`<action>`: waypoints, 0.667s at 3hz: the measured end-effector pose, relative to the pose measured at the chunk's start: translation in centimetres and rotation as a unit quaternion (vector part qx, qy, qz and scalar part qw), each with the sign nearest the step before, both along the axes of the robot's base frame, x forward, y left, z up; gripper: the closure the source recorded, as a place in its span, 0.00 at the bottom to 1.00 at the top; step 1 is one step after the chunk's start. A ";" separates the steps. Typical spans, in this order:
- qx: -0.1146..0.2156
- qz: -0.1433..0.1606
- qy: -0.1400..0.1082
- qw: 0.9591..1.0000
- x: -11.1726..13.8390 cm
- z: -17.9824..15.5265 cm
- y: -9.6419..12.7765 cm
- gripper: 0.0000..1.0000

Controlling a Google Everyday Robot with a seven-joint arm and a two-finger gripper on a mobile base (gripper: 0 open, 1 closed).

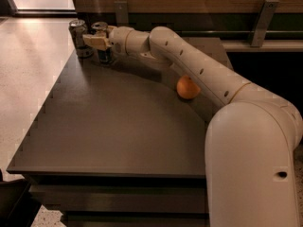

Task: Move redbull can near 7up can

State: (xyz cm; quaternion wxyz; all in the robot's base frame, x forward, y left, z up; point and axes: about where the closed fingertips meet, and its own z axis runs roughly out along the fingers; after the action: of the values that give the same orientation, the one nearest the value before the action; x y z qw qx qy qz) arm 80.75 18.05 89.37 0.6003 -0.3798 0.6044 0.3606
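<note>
Two cans stand at the table's (113, 136) far left corner – the 7up can (78, 36) leftmost, the redbull can (104, 55) just beside it on its right. The gripper (94, 41) is at the redbull can, reaching in from the right – an orange (188, 88) lies well apart, further right
</note>
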 end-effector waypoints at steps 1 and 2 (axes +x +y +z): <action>0.000 0.002 0.000 1.000 -0.1 0.0 0.3 0.36; 0.000 0.002 0.000 1.000 -0.1 0.0 0.3 0.13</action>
State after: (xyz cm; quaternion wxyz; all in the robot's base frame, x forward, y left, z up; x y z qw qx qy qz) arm 80.66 18.33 89.41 0.5996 -0.3806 0.6037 0.3621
